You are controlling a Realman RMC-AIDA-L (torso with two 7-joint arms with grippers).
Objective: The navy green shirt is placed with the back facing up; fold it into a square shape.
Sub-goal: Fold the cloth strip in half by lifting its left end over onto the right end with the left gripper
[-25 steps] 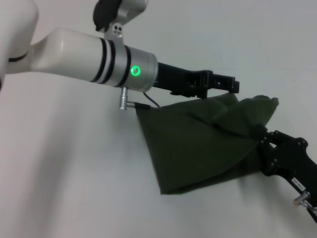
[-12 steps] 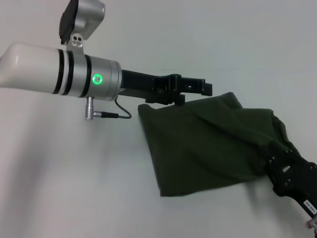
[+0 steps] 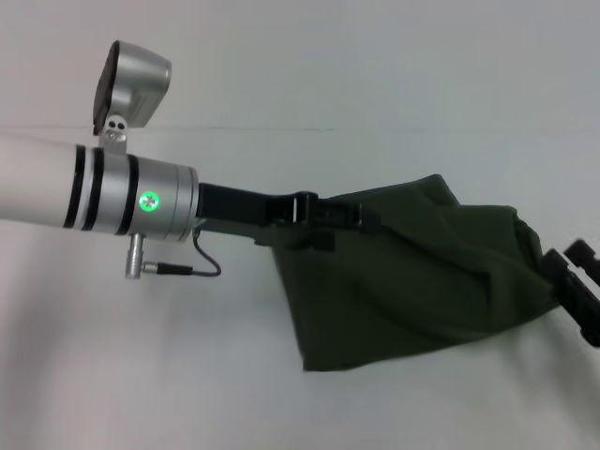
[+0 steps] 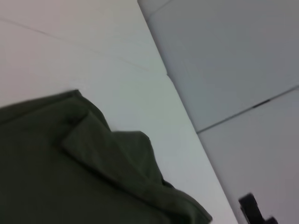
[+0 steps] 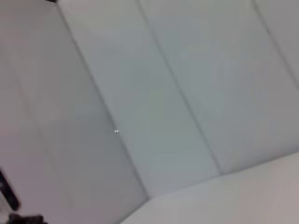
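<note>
The navy green shirt point(image 3: 412, 272) lies folded on the white table, plain side up, with rumpled layers toward its right end. In the left wrist view the shirt point(image 4: 70, 177) fills the lower part, with a thick fold running across it. My left gripper point(image 3: 352, 220) reaches in from the left and hovers over the shirt's upper left edge. My right gripper point(image 3: 577, 281) sits at the far right edge of the head view, just beside the shirt's right end. The right wrist view shows no shirt.
White table surface point(image 3: 187, 375) surrounds the shirt, and a pale panelled wall point(image 5: 187, 93) stands behind it. A black part point(image 4: 252, 210), probably the other arm, shows in a corner of the left wrist view.
My left arm has drawn back to the left and lower. My right gripper has withdrawn to the right, off the cloth. The lifted fold has settled, and the shirt lies flatter.
</note>
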